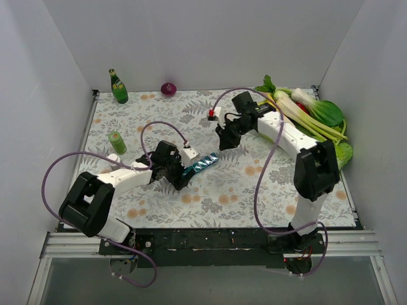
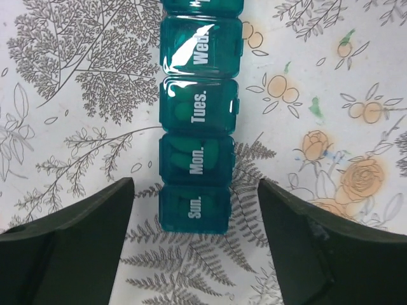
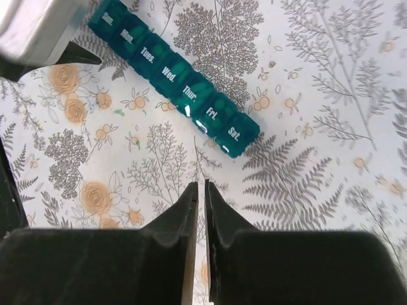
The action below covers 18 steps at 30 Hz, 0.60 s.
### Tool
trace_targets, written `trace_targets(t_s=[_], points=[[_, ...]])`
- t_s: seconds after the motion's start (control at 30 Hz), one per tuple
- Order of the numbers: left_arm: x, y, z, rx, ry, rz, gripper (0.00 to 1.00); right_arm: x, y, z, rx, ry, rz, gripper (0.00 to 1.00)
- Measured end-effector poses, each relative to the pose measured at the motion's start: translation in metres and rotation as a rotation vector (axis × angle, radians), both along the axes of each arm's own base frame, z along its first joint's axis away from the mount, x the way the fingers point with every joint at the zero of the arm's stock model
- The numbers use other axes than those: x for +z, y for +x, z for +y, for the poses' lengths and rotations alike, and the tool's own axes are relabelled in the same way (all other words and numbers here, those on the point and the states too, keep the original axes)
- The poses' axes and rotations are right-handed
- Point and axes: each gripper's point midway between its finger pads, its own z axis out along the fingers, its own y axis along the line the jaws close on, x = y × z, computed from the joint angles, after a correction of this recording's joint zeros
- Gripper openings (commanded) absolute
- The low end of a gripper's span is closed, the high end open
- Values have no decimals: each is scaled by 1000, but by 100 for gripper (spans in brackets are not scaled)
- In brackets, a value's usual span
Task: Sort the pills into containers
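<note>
The containers are the lidded day compartments of one teal pill-organiser strip (image 1: 201, 165) lying slantwise mid-table. In the left wrist view the strip (image 2: 198, 101) shows Sun. to Wed., lids closed, with dim pill shapes under Mon. and Tues. My left gripper (image 2: 196, 194) is open and straddles the Sun. end without touching it; it also shows in the top view (image 1: 179, 176). My right gripper (image 3: 201, 185) is shut and empty, hovering just off the Sat. end of the strip (image 3: 172, 76), and shows in the top view (image 1: 226, 138). No loose pills show.
A tall green bottle (image 1: 118, 87) and a purple round object (image 1: 168, 88) stand at the back. A small green can (image 1: 117, 142) stands left. Leafy vegetables (image 1: 315, 114) pile up at the back right. White walls enclose the flowered cloth (image 1: 254, 190).
</note>
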Motion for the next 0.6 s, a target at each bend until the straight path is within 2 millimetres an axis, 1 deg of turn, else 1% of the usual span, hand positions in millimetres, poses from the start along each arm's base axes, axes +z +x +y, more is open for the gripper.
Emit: trace_targets(t_s=[0.07,0.1,0.13,0.17,0.2,0.23,0.27,0.33,0.37,0.4,0.43,0.47,0.5,0.6], points=[[7,-1,0,9,-10,-7,91,20,-4,-10,-14,27,-45,23],[13,-1,0,16,-21,-15,93,31,-5,-16,-20,40,-72,28],[19,-1,0,26,-33,-24,98,40,-7,-21,-24,54,-97,31],[26,-1,0,38,-49,-32,98,49,-9,-26,-31,68,-126,33],[34,-1,-1,49,-67,-45,98,56,-10,-31,-40,74,-146,40],[43,-1,-2,67,-90,-55,98,63,-10,-37,-53,77,-171,45],[53,-1,-2,84,-113,-66,98,69,-11,-43,-65,80,-199,55],[77,0,-3,118,-171,-96,98,85,-13,-57,-102,88,-260,65],[96,0,-5,144,-218,-120,98,95,-13,-67,-127,99,-305,78],[111,0,-5,159,-255,-140,98,106,-12,-76,-157,110,-346,86],[132,0,-6,180,-304,-169,98,116,-11,-86,-198,124,-374,89],[160,0,-6,210,-373,-204,98,132,-9,-100,-261,145,-425,90],[180,-1,-6,226,-421,-234,98,145,-8,-109,-304,162,-461,91],[257,-8,1,297,-588,-323,98,195,-7,-144,-486,240,-572,91]])
